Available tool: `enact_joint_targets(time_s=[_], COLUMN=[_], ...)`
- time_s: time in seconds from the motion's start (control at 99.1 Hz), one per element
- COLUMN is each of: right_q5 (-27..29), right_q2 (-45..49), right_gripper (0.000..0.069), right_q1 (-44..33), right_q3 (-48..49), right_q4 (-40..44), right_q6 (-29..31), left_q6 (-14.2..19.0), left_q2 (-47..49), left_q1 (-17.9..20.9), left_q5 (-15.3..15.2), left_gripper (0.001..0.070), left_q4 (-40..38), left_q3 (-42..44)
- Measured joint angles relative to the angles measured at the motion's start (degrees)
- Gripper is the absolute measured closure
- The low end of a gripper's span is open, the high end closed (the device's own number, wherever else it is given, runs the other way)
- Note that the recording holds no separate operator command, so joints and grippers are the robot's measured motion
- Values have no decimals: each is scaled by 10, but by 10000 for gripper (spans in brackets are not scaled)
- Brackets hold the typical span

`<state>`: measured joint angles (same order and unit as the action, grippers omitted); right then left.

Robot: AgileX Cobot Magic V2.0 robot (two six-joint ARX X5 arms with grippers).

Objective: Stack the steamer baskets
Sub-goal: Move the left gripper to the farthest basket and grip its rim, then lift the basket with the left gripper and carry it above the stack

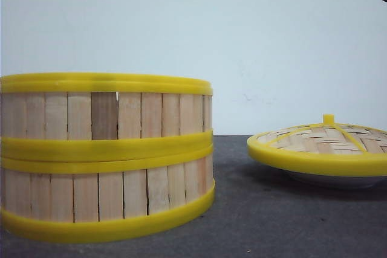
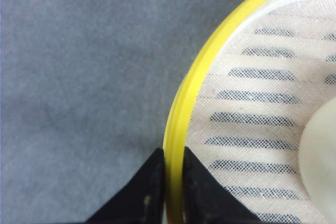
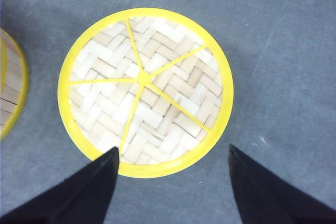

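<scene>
Two steamer baskets [image 1: 106, 158] stand stacked near the worktop's [image 1: 260, 222] left edge, and no third basket shows in any view. The left pincer [image 2: 173, 182] is clamped on the yellow rim [image 2: 181, 108] of a basket with a cloth liner [image 2: 252, 108], probably the top one of the stack. To finish this step well, I'd check the rims sit flush all round, then let go gently and lift straight up. The right pincer [image 3: 170, 179] hangs with its fingers apart above the woven lid [image 3: 145, 92], which rests on a white plate [image 1: 329, 179] toward the right edge.
</scene>
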<state>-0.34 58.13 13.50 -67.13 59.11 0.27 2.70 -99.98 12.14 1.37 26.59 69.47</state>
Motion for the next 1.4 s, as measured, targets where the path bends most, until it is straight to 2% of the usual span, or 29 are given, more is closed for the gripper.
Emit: enact_joint_targets(time_s=[0.313,0.575,0.676,0.797,0.888,0.978,1.15,1.402], right_q5=[-2,-27,-29,-30,-31,-31,-31,-46], right_q2=[0,0,0,0,0,0,0,0], right_gripper=[288,288,288,288,288,288,288,288], right_q1=[0,0,0,0,0,0,0,0], right_q3=[0,0,0,0,0,0,0,0], right_q4=[0,-3,-7,-14,-19,-20,-20,-30], right_q6=[0,0,-1,-3,-3,-4,-5,-5], left_q6=[-29,-35,-35,-33,-33,-34,-45,-61], left_q2=[10,111,160,202,218,228,229,229], left_q1=[0,1,1,-4,-21,-46,-92,-161], left_q5=[6,37,66,121,150,160,162,161], left_gripper=[687,687,687,687,687,687,687,687], left_q4=[97,146,175,216,237,262,319,341], left_q3=[102,141,149,149,149,149,149,144])
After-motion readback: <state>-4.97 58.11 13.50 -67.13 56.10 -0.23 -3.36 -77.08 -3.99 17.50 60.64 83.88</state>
